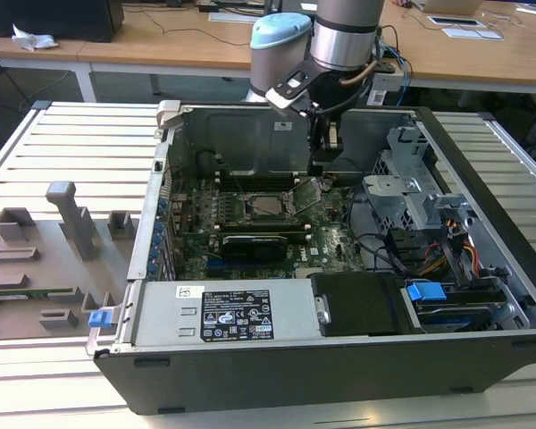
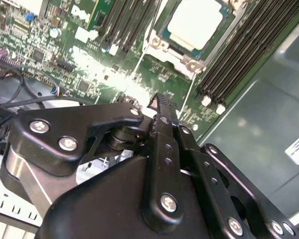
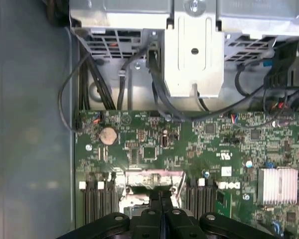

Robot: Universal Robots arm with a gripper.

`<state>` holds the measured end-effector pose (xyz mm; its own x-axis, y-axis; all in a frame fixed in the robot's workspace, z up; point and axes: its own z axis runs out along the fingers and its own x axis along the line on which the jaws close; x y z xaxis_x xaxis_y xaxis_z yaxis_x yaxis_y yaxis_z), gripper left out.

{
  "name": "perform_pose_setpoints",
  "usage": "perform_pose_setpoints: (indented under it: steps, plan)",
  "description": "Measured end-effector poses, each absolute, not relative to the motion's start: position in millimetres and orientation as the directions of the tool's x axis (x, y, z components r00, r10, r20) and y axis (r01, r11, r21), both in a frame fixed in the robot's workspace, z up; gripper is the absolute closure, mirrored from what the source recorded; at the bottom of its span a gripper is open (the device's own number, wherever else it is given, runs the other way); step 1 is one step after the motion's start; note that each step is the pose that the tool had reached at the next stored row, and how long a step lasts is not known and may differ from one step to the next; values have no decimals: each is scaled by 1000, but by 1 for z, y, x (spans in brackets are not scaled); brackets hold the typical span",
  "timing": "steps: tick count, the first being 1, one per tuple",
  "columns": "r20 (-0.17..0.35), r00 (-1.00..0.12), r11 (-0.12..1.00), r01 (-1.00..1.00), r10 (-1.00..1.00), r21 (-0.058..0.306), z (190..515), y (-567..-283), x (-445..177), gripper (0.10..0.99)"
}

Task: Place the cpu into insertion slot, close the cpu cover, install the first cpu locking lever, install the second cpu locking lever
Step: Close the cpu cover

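In the exterior view the gripper hangs inside the open computer case, low over the green motherboard and just to the exterior view's right of the insertion slot. One cpu shows as a pale square in that slot. Here the fingers are too dark to tell how they stand. The case lies on a slatted table, with one grey fixture tray close beside it at the exterior view's left.

In the second wrist view the fingers are pressed together, and nothing can be made out between them. Their tip hovers close over the board, near the slot but apart from the chip. The cpu cover stands open beside the pale chip. Two thin rods run out from the slot: one locking lever on one side and a second locking lever on the side nearer the fingertip. Whether the tip touches either is unclear. Two banks of long dark memory slots flank the socket.

In the first wrist view the fingers meet along a thin seam, and silvery socket metal sits just past their tip. The fingers cover the chip itself. One coin cell and one finned heatsink sit on the board.
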<state>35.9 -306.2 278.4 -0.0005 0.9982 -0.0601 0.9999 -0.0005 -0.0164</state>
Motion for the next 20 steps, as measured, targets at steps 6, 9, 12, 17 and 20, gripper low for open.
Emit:
perform_pose_setpoints:
  steps: [6, 9, 12, 17, 20]
  plan:
    - [-63, -1, -1, 1000, 998, -20, 278, -306, 57, 980]
    - [-63, -1, -1, 1000, 998, -22, 278, -304, 69, 980]
    - [-63, -1, -1, 1000, 998, -24, 277, -304, 73, 980]
    - [-63, -1, -1, 1000, 998, -27, 264, -304, 74, 980]
    - [-63, -1, -1, 1000, 998, -27, 256, -304, 74, 980]
